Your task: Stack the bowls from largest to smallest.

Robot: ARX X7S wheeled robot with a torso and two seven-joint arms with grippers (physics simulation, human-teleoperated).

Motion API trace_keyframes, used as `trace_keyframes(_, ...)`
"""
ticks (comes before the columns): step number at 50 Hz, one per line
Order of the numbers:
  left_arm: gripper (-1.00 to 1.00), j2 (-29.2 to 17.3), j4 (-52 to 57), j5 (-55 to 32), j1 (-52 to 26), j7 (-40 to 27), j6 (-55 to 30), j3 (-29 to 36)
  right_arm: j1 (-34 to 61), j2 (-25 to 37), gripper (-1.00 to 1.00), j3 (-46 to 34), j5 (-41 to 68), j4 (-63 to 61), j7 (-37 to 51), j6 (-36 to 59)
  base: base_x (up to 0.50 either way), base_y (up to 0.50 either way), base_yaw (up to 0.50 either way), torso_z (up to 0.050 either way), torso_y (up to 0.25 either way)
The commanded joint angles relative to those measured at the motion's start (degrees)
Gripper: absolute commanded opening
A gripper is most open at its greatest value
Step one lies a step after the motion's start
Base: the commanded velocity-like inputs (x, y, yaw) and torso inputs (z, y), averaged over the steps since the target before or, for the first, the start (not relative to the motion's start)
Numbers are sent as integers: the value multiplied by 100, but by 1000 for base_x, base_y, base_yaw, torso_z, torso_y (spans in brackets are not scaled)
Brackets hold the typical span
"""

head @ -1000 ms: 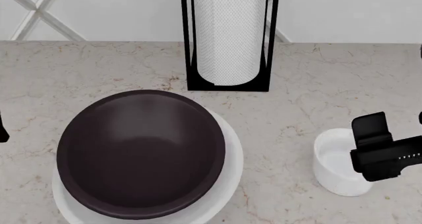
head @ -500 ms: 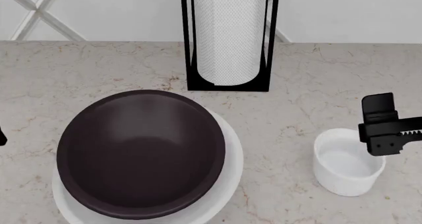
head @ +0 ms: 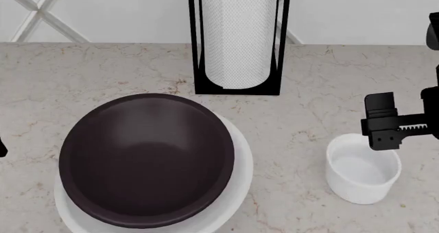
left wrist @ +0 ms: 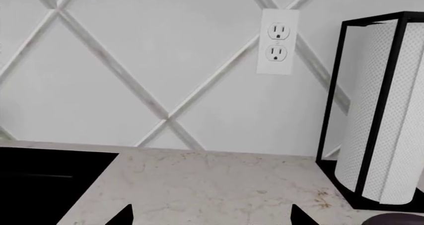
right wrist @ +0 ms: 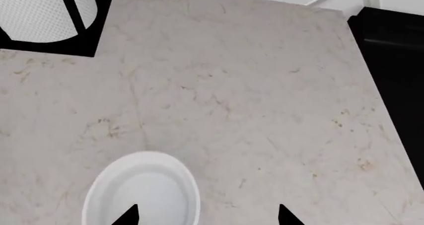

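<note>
White small bowl (head: 362,168) near counter (head: 329,89) right edge, released; right gripper (head: 381,129) now lifted off rim, spread wide, empty. Left gripper (left wrist: 210,216) apart. Regrasp needed.

marble counter (head: 329,78), large white bowl (head: 237,189), small white bowl (head: 360,176), towel holder (head: 237,86)

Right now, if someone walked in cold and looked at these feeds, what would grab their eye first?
The dark brown bowl sitting inside the big white bowl at front left dominates the head view. Behind it, against the wall, stands the paper-towel roll in its black frame. At right, the small white bowl sits alone on the marble counter, with the right gripper just above its far rim.
</note>
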Motion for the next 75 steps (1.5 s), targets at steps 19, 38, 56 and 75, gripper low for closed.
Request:
trace_keyframes(19, 100, -31, -30, 22, 100, 8, 52, -45, -198, -269, 100, -519, -708, 591, -733, -531, 0, 0, 0, 0, 0)
trace_keyframes(38, 100, -58, 2, 20, 124, -24, 36, -54, -493, -371, 100, -647, -872, 789, -1020, -902, 0, 0, 0, 0, 0)
trace_keyframes(56, 100, -69, -9, 55, 235, -12, 88, -75, -729, -412, 100, -735, -991, 941, -1203, -1170, 0, 0, 0, 0, 0)
trace_keyframes(75, 100, -55, -53, 102, 213, 3, 88, -38, -879, -549, 100, -871, -1184, 1225, -1493, -1455, 0, 0, 0, 0, 0)
